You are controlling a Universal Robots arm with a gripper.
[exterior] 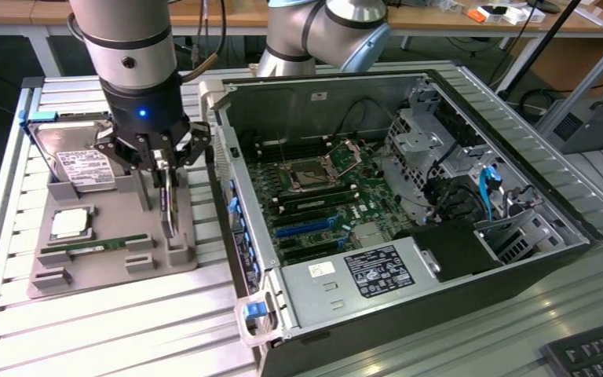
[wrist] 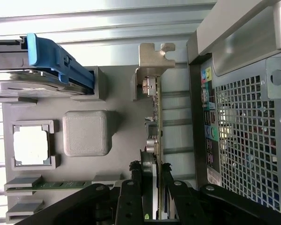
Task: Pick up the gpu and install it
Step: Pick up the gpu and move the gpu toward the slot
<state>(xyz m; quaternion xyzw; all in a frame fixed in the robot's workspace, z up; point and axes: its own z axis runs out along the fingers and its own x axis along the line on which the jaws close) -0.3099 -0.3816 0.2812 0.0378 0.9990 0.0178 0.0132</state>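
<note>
Exterior view: we see the arm (exterior: 123,47) pointing straight down over the grey tray (exterior: 113,271), which sits on the slatted desk (exterior: 103,330) at the exterior view's left of the open PC case (exterior: 312,94). The tool (exterior: 166,177) is clenched on the gpu (exterior: 169,210), 1 finger on each face, gripping near its upper edge. The gpu stands upright on its edge at the side of the tray nearest the case. Its lower end is at the tray's slot; we cannot tell whether it sits in the slot or just above it. Also on the tray are the hard drive (exterior: 84,166) at the far end, the CPU (exterior: 71,224) in its pocket and the RAM stick (exterior: 97,247) standing on its long edge, nearer the camera. The case lies on its side with the panel off and the motherboard (exterior: 312,196) exposed. A keyboard (exterior: 595,357) corner shows at the exterior view's lower right.

Wrist view: we look along the gpu (wrist: 155,117) edge-on. 2 black fingers (wrist: 131,192) press on its 2 faces, so the tool (wrist: 151,171) is gripping the card. The silver bracket (wrist: 152,58) is at the card end away from the tool. The gpu runs between the tray (wrist: 117,93) pockets and the PC case (wrist: 234,42) rear, close to the case and apart from it. The vent grille (wrist: 248,140) and coloured ports (wrist: 208,117) face us. The hard drive (wrist: 18,84) sits in a blue caddy (wrist: 56,61). The CPU (wrist: 32,145) and RAM stick (wrist: 51,185) are in their pockets. A grey square block (wrist: 85,133) is beside the gpu.
</note>
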